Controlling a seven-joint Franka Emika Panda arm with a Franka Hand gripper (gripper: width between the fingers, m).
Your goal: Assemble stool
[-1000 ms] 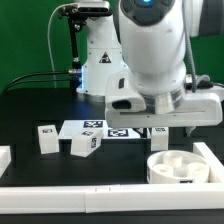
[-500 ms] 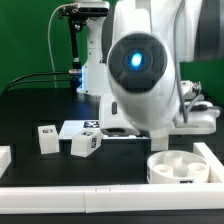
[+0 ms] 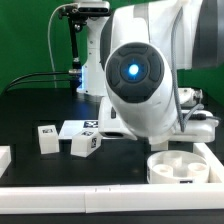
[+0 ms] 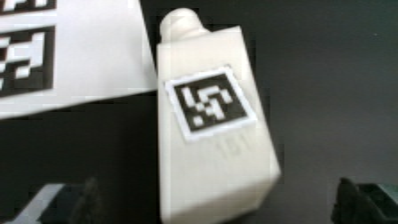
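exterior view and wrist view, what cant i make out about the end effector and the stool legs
- end effector: exterior view, hidden behind the arm; wrist view, only its fingertips show, cut off by the edge.
- leg between them: not visible in the exterior view.
- marker board: exterior view, partly covered by the arm; wrist view, cut off by the edge.

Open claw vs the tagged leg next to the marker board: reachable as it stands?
Probably yes. In the wrist view the leg lies between the fingertips of the open claw, with table showing beside both. The marker board crowds one side, but away from the tips.
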